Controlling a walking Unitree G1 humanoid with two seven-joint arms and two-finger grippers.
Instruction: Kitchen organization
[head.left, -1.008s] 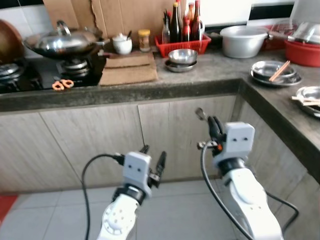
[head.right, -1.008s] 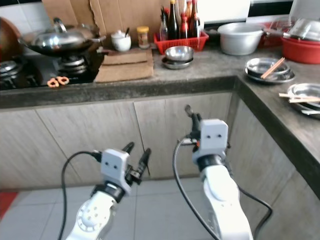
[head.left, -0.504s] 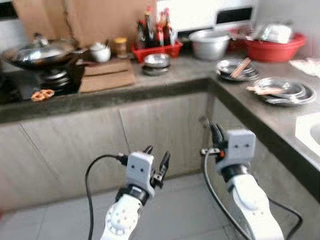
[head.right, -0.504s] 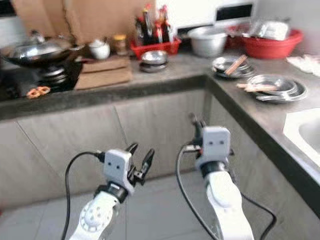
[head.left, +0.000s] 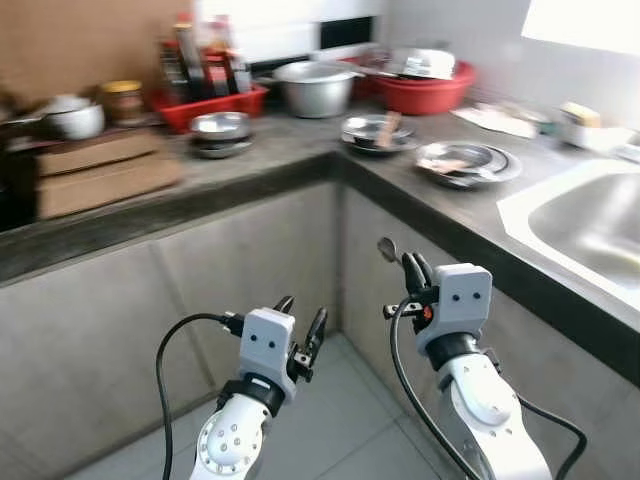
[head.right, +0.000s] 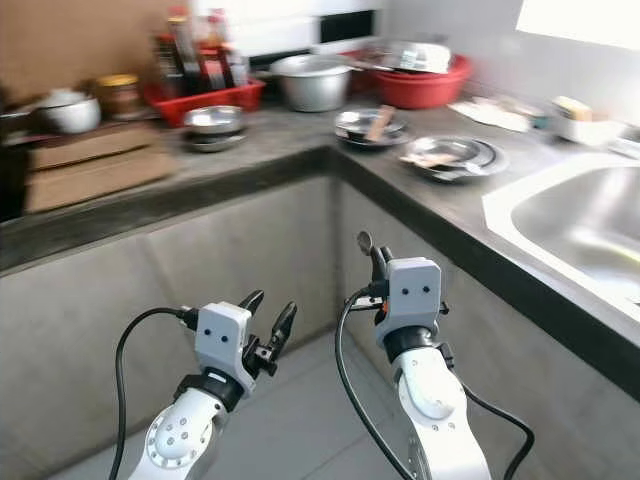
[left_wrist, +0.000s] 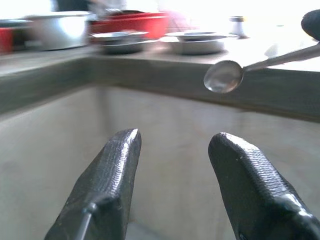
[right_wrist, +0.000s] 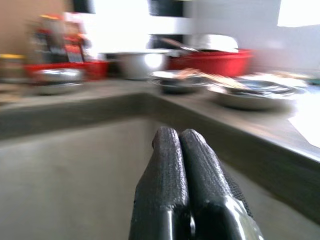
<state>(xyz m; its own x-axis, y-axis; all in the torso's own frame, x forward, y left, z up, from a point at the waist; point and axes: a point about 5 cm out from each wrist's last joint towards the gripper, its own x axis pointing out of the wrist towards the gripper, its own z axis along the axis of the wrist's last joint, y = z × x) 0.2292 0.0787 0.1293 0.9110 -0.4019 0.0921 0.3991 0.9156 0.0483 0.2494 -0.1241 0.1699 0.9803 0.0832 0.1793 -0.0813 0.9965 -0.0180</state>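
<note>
A long grey counter (head.left: 300, 185) bends round a corner, with plain cupboard doors under it. On the far right is a shiny sink (head.left: 590, 215). At the back sit a red tub (head.left: 425, 88), a silver pot (head.left: 315, 88) and a red rack (head.left: 205, 100) of bottles. Nearer are metal plates (head.left: 468, 160) with what look like chopsticks on them, though the picture is blurry, and a small steel bowl (head.left: 220, 125). Folded brown cardboard (head.left: 95, 170) lies on the counter to the left.

Both arms are held low in front of the cupboards, over the tiled floor (head.left: 330, 430). The right gripper (head.left: 413, 272) has its two black fingers pressed tight together, and they pinch the handle of a spoon (head.left: 387, 249). The spoon's round end sticks up above the fingers, in the air, well apart from the counter. From the left wrist you can see the spoon (left_wrist: 223, 76) hanging in front of the counter edge. The left gripper (head.left: 300, 325) has its fingers spread wide with nothing between them.

I think the robot is carrying the spoon to where it belongs. The sink or the plates look like good spots. The next move should be to lift the right arm up over the counter edge, hold the spoon steady, and only then let go.
</note>
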